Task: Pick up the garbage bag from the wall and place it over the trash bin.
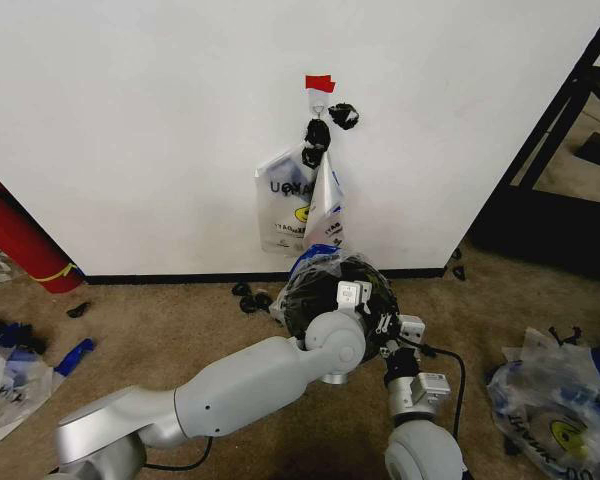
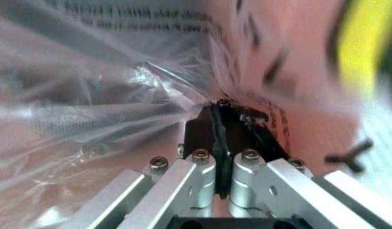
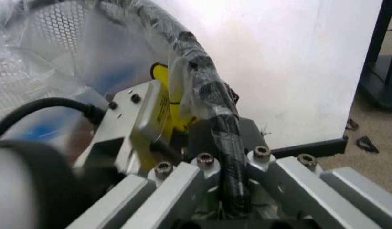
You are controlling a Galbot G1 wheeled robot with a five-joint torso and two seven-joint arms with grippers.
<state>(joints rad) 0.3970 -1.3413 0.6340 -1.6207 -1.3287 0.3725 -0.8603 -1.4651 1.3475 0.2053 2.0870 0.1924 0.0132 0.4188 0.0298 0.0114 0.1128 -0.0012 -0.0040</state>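
Observation:
The garbage bag, thin clear film with a blue handle, is draped over the small black trash bin on the carpet below the wall. My left gripper reaches over the bin's top. In the left wrist view, my left gripper is shut on a pinch of the garbage bag's crinkled film. My right gripper sits at the bin's near right edge. In the right wrist view, my right gripper is shut on the bin's film-wrapped black rim.
On the wall, other clear printed bags and black knotted lumps hang from a hook under a red tape patch. A red cylinder leans at left. More bags lie on the floor at right and left. A black frame stands at right.

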